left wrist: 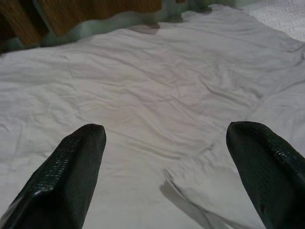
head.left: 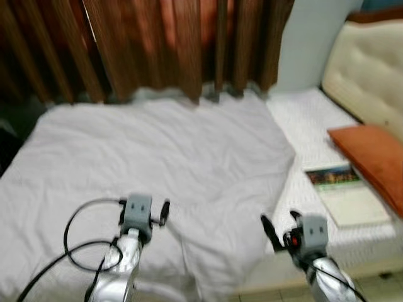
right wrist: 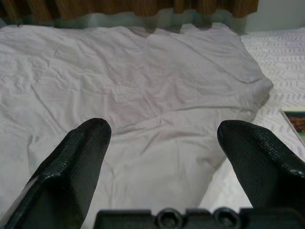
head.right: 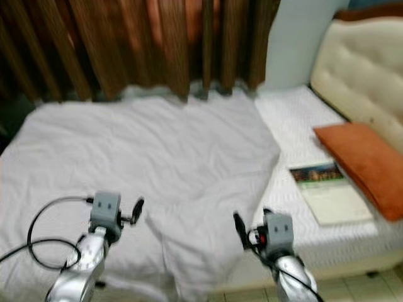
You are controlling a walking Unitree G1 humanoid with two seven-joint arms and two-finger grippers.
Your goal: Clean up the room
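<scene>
Looking down at the bed [head.left: 296, 119], we've got a rumpled white duvet [head.left: 157, 157] spread over most of it, from the curtain-side edge to the near edge, with one corner folded over right by the near edge between our two arms. Our left claw [left wrist: 164, 143] and right claw [right wrist: 164, 138] both hover well above that near edge with fingers spread wide, gripping nothing. Over by the headboard [head.left: 371, 69] end, an orange pillow [head.left: 371, 157] lies on the bare mattress with a book [head.left: 343, 192] just beside it.
</scene>
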